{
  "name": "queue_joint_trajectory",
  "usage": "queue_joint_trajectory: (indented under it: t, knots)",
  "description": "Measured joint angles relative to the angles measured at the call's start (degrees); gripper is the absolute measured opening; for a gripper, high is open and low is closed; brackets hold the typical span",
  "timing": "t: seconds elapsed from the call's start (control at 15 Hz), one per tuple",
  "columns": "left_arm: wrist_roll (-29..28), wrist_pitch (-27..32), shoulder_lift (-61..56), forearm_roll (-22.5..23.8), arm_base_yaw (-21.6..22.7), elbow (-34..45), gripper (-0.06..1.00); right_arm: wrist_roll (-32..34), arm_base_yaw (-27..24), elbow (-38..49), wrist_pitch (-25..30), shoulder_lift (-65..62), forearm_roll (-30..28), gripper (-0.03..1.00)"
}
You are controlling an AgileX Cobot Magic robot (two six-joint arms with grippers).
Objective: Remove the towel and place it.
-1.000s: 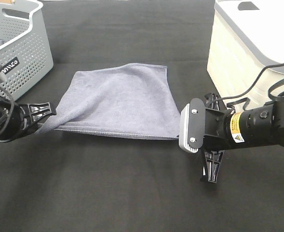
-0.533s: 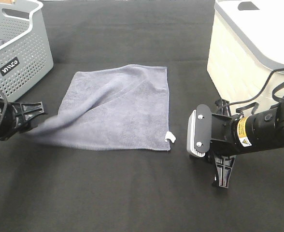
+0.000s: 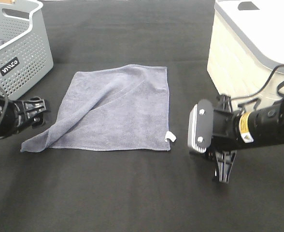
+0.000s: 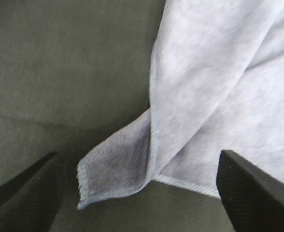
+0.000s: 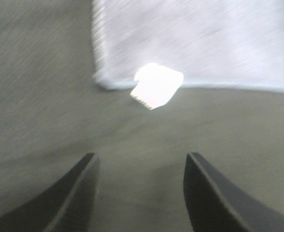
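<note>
Towel lying spread on the black table, between the two grippers and held by neither; placement appears complete, with only smoothing left. Left gripper stands wide open around a turned-over corner; right gripper is open, white tag just ahead. Only the high view shows the diagonal crease.

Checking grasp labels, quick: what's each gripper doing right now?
Left gripper: open, not holding the towel.
Right gripper: open, holding nothing.
</note>
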Motion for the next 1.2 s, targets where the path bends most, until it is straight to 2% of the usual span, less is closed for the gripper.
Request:
queue_joint_trajectory:
  t: [0.2, 0.47, 0.6, 0.8, 1.0, 1.13, 1.2]
  knots:
    - [0.1, -3.3, -1.9, 0.0, 0.0, -3.0, 0.79, 0.1, 0.0, 0.1, 0.0, -5.1, 2.1, 0.54]
    - [0.1, -12.8, -2.1, 0.0, 0.0, -15.6, 0.79, 0.1, 0.0, 0.2, 0.0, -16.1, 11.5, 0.54]
    - [0.5, -14.3, -2.2, 0.0, 0.0, -21.7, 0.79, 0.1, 0.0, -0.1, 0.0, -20.9, 14.0, 0.54]
    - [4.7, -14.6, -2.2, 0.1, 0.0, -29.9, 0.79, 0.1, 0.0, -1.7, 0.0, -25.1, 17.7, 0.54]
    - [11.8, -11.0, -2.2, 0.2, 0.0, -38.3, 0.79, -0.2, 0.0, -6.0, 0.1, -26.4, 25.3, 0.54]
    - [18.7, -3.7, -2.2, 0.5, 0.0, -41.8, 0.79, -3.2, 0.0, -10.3, 0.1, -26.4, 33.3, 0.54]
    - [23.5, 2.6, -2.2, 0.6, 0.0, -43.0, 0.78, -6.1, 0.0, -12.7, 0.1, -26.4, 39.7, 0.54]
